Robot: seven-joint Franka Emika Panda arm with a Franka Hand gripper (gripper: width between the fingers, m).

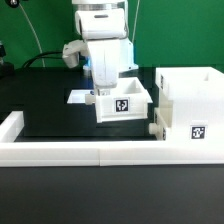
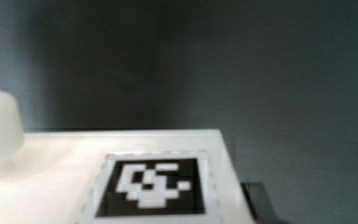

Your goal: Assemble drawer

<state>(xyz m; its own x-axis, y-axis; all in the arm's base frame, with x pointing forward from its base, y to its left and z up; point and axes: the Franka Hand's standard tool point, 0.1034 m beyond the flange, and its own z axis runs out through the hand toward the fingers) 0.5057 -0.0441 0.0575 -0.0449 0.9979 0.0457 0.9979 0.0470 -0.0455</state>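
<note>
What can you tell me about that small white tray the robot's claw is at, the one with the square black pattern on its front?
The small tray is a white, plastic-looking, open-topped box with a black-and-white square tag on its front wall. It sits upright over the black tabletop, beside the taller white housing on the exterior view's right. The claw reaches down at its rear edge and grips the wall. The wrist view shows another of its tags close up, blurred.

Tray [image 1: 122, 103] — housing [image 1: 190, 108] close beside

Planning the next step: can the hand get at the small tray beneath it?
Yes: the hand is right at the small tray, nothing between them; its fingers are closed on it.
</note>
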